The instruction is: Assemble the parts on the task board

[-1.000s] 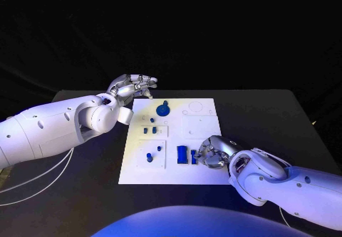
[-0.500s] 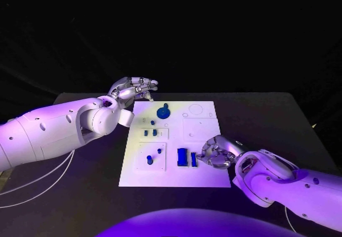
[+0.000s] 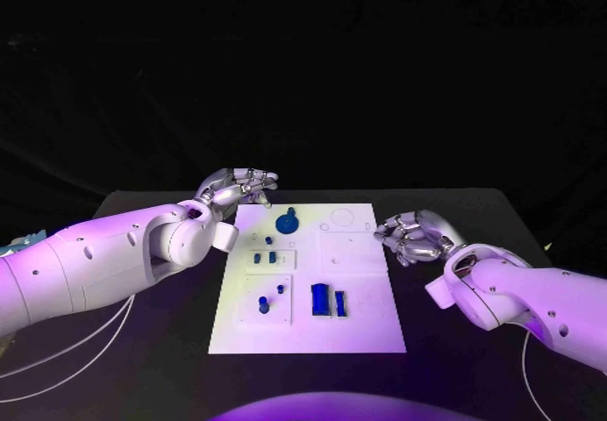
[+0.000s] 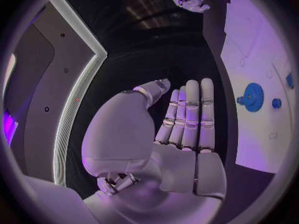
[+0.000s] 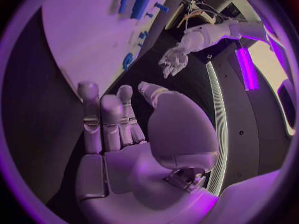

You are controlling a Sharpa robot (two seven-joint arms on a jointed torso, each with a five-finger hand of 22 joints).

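Observation:
The white task board (image 3: pixel 362 303) lies in the middle of the table. On it I see a blue gear (image 3: pixel 289 221) at the far end, small blue pegs (image 3: pixel 263 258) in the middle, and two upright blue blocks (image 3: pixel 321 300) nearer me. My left hand (image 3: pixel 238 186) hovers just off the board's far left corner, its fingers (image 4: pixel 190 115) stretched out and holding nothing; the gear (image 4: pixel 252 96) lies beside them. My right hand (image 3: pixel 411 235) hangs by the board's right edge. Its fingers (image 5: pixel 102 124) are partly curled and hold nothing, and the board (image 5: pixel 74 40) with the blocks (image 5: pixel 140 4) lies beyond them.
Black tabletop (image 3: pixel 493 219) surrounds the board on both sides. White cables (image 3: pixel 76 338) trail under my left arm at the table's left edge. Two more blue pegs stand in a square at the board's near left.
My right hand has drawn away from the blue blocks and moved farther out, to the board's right edge. The left hand has stayed by the far left corner. The camera has shifted.

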